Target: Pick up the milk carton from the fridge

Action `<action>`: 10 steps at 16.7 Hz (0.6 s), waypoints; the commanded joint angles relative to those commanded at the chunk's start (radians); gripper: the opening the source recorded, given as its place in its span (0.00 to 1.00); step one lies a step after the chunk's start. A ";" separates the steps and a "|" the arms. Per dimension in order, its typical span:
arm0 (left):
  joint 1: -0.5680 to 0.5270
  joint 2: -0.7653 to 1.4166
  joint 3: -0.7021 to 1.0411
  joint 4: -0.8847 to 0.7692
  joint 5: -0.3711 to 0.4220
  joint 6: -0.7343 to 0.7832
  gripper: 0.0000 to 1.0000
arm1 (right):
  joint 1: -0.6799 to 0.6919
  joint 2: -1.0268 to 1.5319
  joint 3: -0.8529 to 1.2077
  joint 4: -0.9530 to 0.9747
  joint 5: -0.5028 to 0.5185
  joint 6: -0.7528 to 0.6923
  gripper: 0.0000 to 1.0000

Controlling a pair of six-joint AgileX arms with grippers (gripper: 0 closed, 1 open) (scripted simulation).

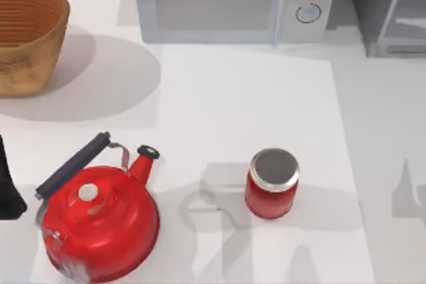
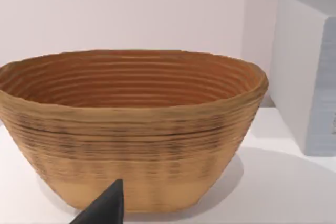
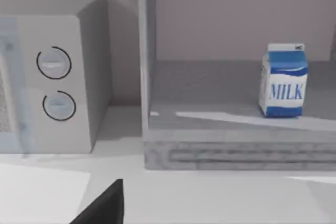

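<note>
The milk carton (image 3: pixel 283 81), blue with a white face reading MILK, stands upright on the grey shelf inside the fridge (image 3: pixel 236 153), some way back from the shelf's front lip. In the top view the fridge (image 1: pixel 389 11) sits at the far right corner of the table, beside the microwave. A dark part of my right gripper (image 3: pixel 105 208) shows low in the right wrist view, well short of the fridge and apart from the carton. My left arm (image 1: pixel 8 187) is parked at the table's left edge, and its gripper (image 2: pixel 105 209) faces the basket.
A light grey microwave (image 1: pixel 233 1) with two round knobs stands at the back centre. A woven basket (image 1: pixel 26 34) sits at the back left. A red kettle (image 1: pixel 100 217) and a red jar (image 1: pixel 271 183) with a silver lid stand near the front.
</note>
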 joint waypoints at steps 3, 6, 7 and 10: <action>0.000 0.000 0.000 0.000 0.000 0.000 1.00 | -0.003 0.010 0.002 0.010 -0.005 0.000 1.00; 0.000 0.000 0.000 0.000 0.000 0.000 1.00 | -0.035 0.101 0.017 0.105 -0.042 -0.001 1.00; 0.000 0.000 0.000 0.000 0.000 0.000 1.00 | -0.052 0.153 0.025 0.157 -0.061 -0.001 1.00; 0.000 0.000 0.000 0.000 0.000 0.000 1.00 | -0.118 0.369 0.052 0.367 -0.128 -0.001 1.00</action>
